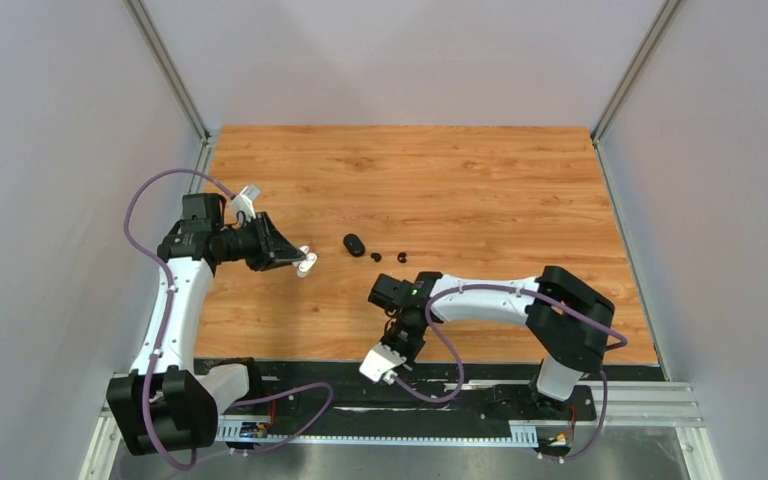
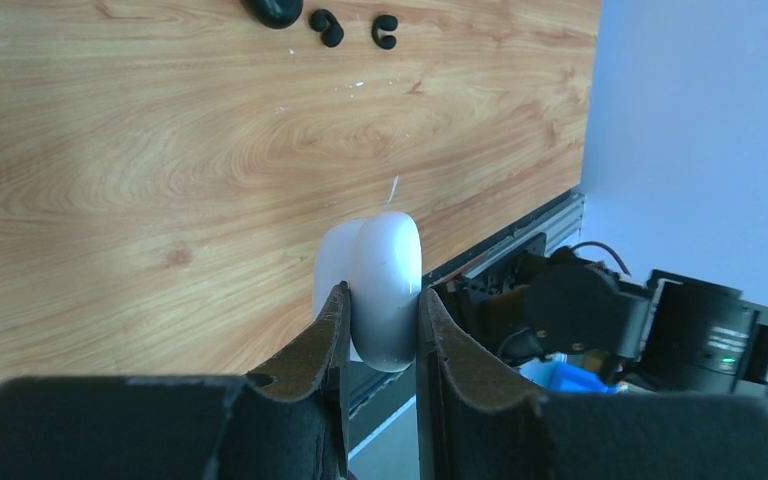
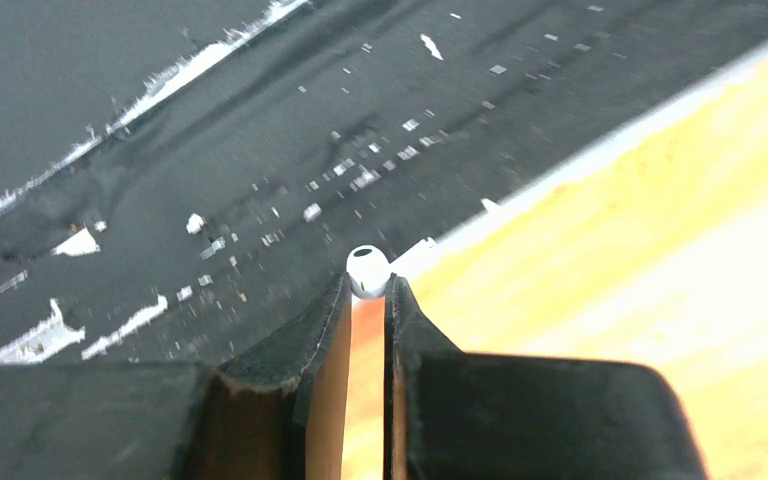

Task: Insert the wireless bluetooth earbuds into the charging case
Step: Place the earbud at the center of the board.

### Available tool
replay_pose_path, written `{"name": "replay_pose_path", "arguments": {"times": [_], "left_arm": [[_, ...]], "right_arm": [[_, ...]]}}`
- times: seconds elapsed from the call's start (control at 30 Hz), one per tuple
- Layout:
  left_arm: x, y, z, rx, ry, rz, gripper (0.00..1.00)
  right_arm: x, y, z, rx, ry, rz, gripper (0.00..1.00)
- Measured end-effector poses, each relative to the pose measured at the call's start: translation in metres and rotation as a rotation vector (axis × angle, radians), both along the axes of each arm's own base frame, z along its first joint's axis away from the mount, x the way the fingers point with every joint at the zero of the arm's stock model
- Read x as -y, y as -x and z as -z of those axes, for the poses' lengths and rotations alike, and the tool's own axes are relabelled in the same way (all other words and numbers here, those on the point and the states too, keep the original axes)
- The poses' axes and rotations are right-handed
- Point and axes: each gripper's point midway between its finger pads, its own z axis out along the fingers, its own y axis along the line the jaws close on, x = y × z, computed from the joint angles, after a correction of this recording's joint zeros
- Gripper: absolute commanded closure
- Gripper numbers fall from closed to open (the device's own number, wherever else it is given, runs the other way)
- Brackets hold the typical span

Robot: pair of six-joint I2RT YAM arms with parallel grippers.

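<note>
Overhead, my left gripper (image 1: 298, 262) sits at the left of the table (image 1: 480, 180) with a white case (image 1: 306, 265) at its tips. A black case (image 1: 354, 244) and two black earbuds (image 1: 376, 257) lie just right of it. My right gripper (image 1: 390, 376) points down at the near edge over the black strip (image 1: 480, 372); its load is too small to tell from here.

Left wrist: jaws part-way open, clamped on the white case (image 2: 385, 290), fingers (image 2: 330, 330) touching both sides. The black case (image 2: 272, 10) and black earbuds (image 2: 327, 27) are at the top edge, well apart.

Right wrist: jaws nearly closed, pinching a white earbud (image 3: 368, 272) right at the tips, its round head poking past them.
</note>
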Motion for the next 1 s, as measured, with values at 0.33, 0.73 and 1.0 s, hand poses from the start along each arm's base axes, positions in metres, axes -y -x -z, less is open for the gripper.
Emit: {"name": "replay_pose_path", "arguments": {"times": [0.33,0.73,1.0], "left_arm": [[0.0,-0.002,0.001,-0.006,0.006,-0.002,1.0],[-0.007,0.0,-0.01,0.045,0.001,-0.035,1.0],[-0.006,-0.001,-0.013,0.046,0.02,-0.04,1.0]], "right_arm": [[0.017,-0.052,-0.037,0.074,-0.03,-0.018,0.98],[0.061,-0.114,0.0,0.113,0.124,-0.136,0.65],[0.067,-0.14,-0.004,0.125,0.143,-0.037,0.56]]}}
